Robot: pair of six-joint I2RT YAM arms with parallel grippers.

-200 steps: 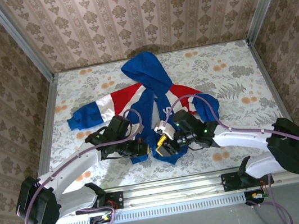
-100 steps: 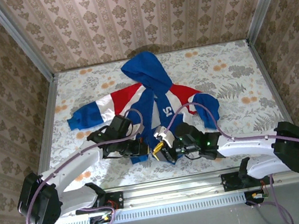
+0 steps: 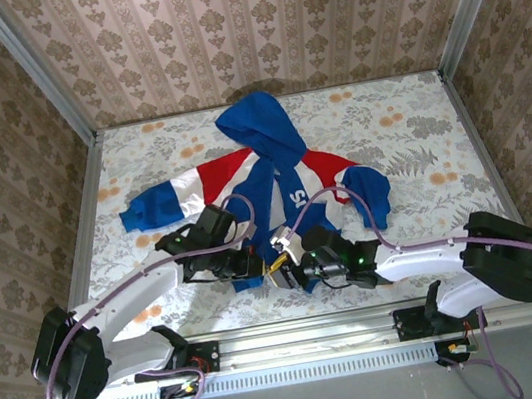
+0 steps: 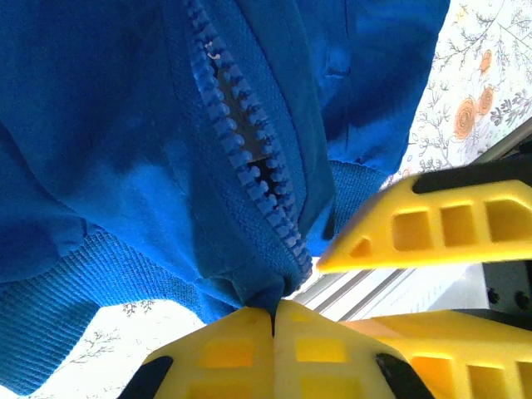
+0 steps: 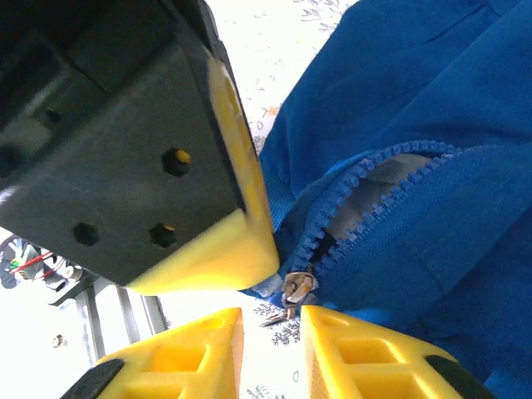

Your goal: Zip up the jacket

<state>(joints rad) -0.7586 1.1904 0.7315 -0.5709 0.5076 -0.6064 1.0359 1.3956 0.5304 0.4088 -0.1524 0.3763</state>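
The jacket (image 3: 277,172) lies mid-surface (image 3: 408,136), hood at 12 o'clock and hem at 6 o'clock, where the left claw (image 4: 274,314) is pinched together on the hem. The right claw (image 5: 272,328) has its fingers narrowly apart just below the zipper pull (image 5: 296,288), seemingly not gripping it. Closing off-centre could flick the small pull away.

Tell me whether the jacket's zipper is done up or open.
Open: on the zipper the teeth rows spread apart above the slider, which sits at its bottom end.
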